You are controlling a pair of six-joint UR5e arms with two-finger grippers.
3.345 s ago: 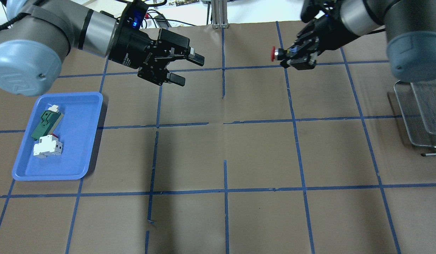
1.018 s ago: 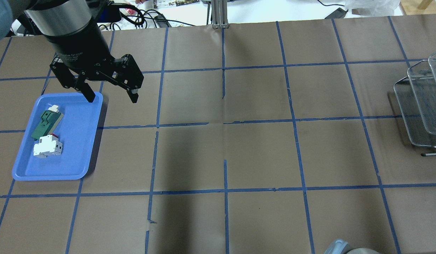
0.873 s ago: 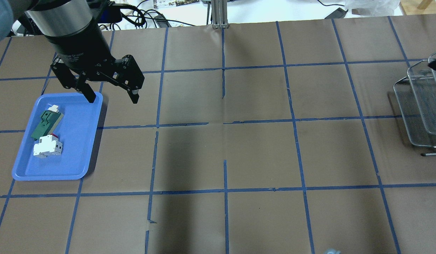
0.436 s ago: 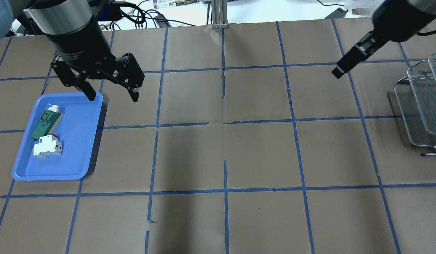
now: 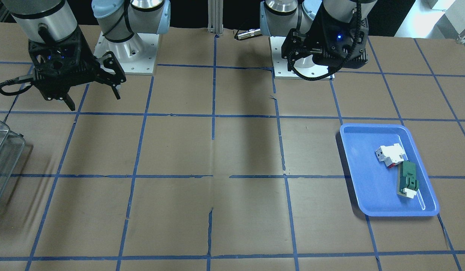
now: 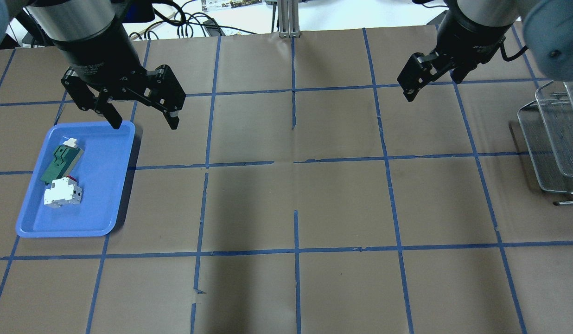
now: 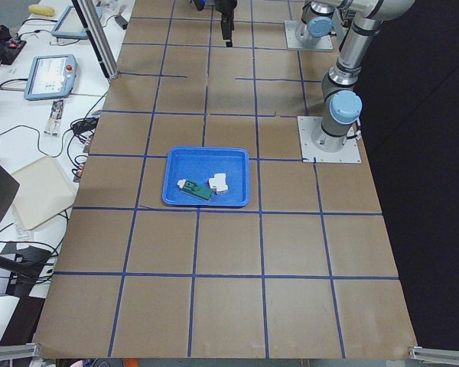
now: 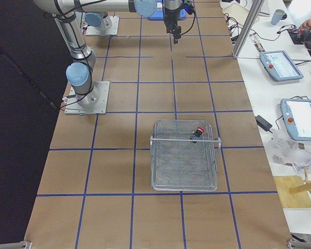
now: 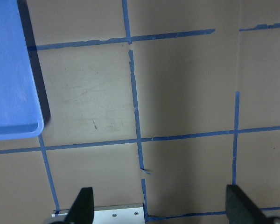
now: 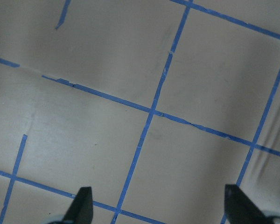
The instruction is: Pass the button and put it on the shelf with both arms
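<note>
The button (image 8: 198,132), red cap on a black barrel, lies on the top tier of the shelf (image 8: 184,171) near its far rim, seen only in the exterior right view. The shelf is a see-through rack with grey rims at the table's right edge (image 6: 548,139). My right gripper (image 6: 430,86) hangs open and empty above the table, left of the shelf; its wrist view shows spread fingertips (image 10: 82,205) over bare paper. My left gripper (image 6: 144,124) is open and empty above the near right corner of the blue tray (image 6: 96,222).
The blue tray holds a green-and-white block (image 6: 61,162) and a white-and-red block (image 6: 63,192). Brown paper with a blue tape grid covers the table. The arm bases (image 5: 125,49) stand at the robot's edge. Monitors and cables lie beyond the far edge.
The right gripper, which held the button 3.3 s ago, left the view to the right and has come back open and empty. The left gripper swung to the tray's corner and has barely moved since.
</note>
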